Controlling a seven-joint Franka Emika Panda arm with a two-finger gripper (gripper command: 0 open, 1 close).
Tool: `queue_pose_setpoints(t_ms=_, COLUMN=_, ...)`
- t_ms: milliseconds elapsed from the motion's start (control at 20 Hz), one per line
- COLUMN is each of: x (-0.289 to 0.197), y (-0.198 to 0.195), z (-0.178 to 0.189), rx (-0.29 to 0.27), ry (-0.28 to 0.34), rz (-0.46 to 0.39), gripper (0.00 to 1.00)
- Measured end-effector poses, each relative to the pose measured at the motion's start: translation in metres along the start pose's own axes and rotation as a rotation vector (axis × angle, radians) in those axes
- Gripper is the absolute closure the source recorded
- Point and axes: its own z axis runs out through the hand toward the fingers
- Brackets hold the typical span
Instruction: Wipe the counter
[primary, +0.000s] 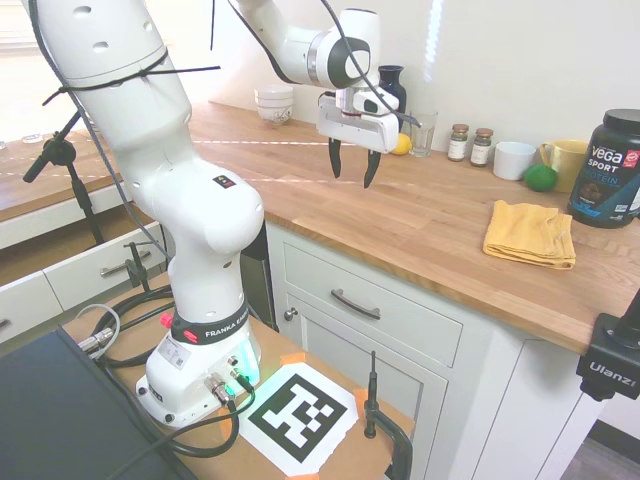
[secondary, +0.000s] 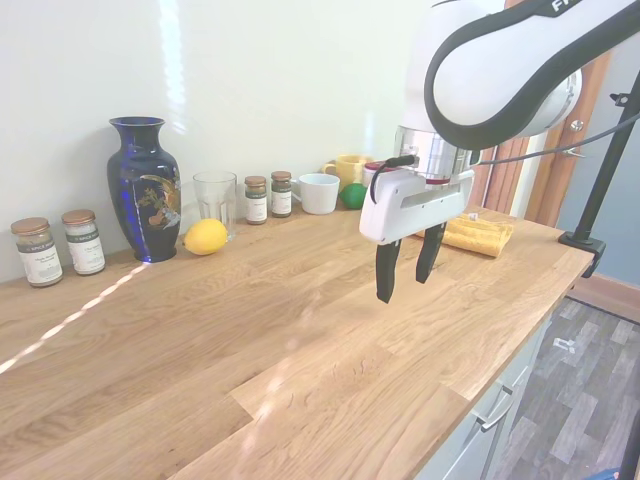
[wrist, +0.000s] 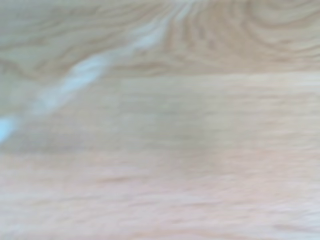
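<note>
Item: counter (primary: 420, 215); long warm-brown butcher-block top of plank strips, running along the pale wall above white panelled cabinets (primary: 380, 330) with metal handles; surface dry-looking, no spill or smear visible; a streak of light crosses it; the wrist view shows only blurred wood grain.

Item: gripper (secondary: 402, 270); hanging above the bare middle of the counter, not touching it; fingers spread apart, pointing down, nothing between them.

Item: yellow cloth (primary: 530, 234); folded, lying on the counter near its front edge, well apart from the gripper; judged the likely wiping tool.

Standing along the wall: blue vase (secondary: 145, 188); lemon (secondary: 205, 236) just beside a clear glass (secondary: 214, 202); spice jars (secondary: 266, 196); white mug (secondary: 319, 193); yellow mug (primary: 563, 160); green fruit (primary: 540, 176); black protein tub (primary: 608, 168); stacked white bowls (primary: 273, 103).

Progress, as judged: wiping not yet begun; cloth untouched and ungrasped; left to do: reach the cloth, take hold of it, press it down, sweep it across the wood.
</note>
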Motion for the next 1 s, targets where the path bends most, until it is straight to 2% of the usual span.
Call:
queue_pose_setpoints(t_ms=600, x=0.101, y=0.042, z=-0.025, rx=0.036, ry=-0.02, rz=0.086, gripper=0.0)
queue_pose_setpoints(t_ms=1000, x=0.173, y=0.088, z=-0.022, rx=0.037, ry=-0.044, rz=0.126, gripper=0.0)
